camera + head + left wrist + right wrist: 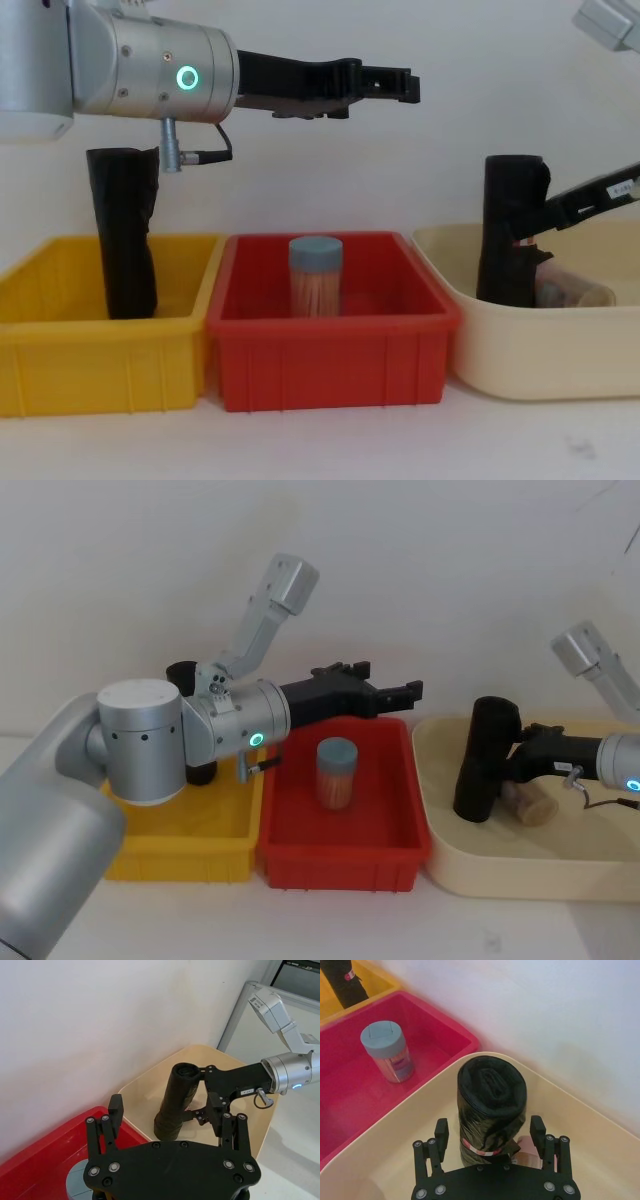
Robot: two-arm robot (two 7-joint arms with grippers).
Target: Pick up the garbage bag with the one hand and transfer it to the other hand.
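Note:
The garbage bag (484, 760), a black roll with a red-and-white band (480, 1149), stands slightly tilted in the beige tray (520, 875). My right gripper (490, 1132), on the blue-ringed arm, is open, one finger on each side of the roll's lower half with small gaps showing. It reaches in from the right (560, 208). On the green-ringed arm, my left gripper (400, 693) is open and holds nothing. It hangs high above the red bin (340, 865), pointing toward the beige tray, well apart from the bag.
A jar with a grey-blue lid (336, 772) stands in the red bin. The yellow bin (180, 855) on the left holds another black roll (125, 240). A pale jar (530, 802) lies in the beige tray behind the bag. A white wall is close behind.

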